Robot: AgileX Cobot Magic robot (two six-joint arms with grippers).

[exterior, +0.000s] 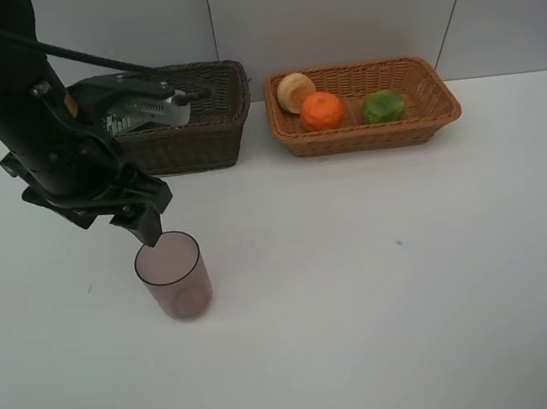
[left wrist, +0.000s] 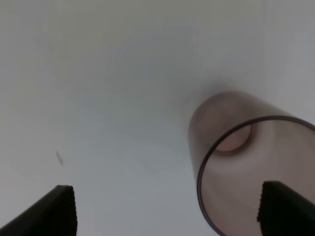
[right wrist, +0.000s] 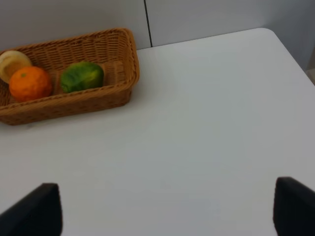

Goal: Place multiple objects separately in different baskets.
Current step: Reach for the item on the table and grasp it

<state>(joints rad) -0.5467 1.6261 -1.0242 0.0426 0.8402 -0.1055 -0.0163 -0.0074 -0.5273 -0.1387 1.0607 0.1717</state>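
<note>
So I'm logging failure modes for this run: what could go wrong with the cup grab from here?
One fingertip of the open left gripper hangs right at the rim of the upright mauve cup; a slight misalignment could tip it over. Its smooth, thin wall may slip or flex when squeezed. The arm also blocks much of the dark basket, so the drop is hard to check.

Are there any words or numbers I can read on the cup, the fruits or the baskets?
None: no words, numbers or labels can be read anywhere.
The cup is plain.
The orange and green fruit show no stickers.
The light basket and dark basket are bare wicker.
</note>
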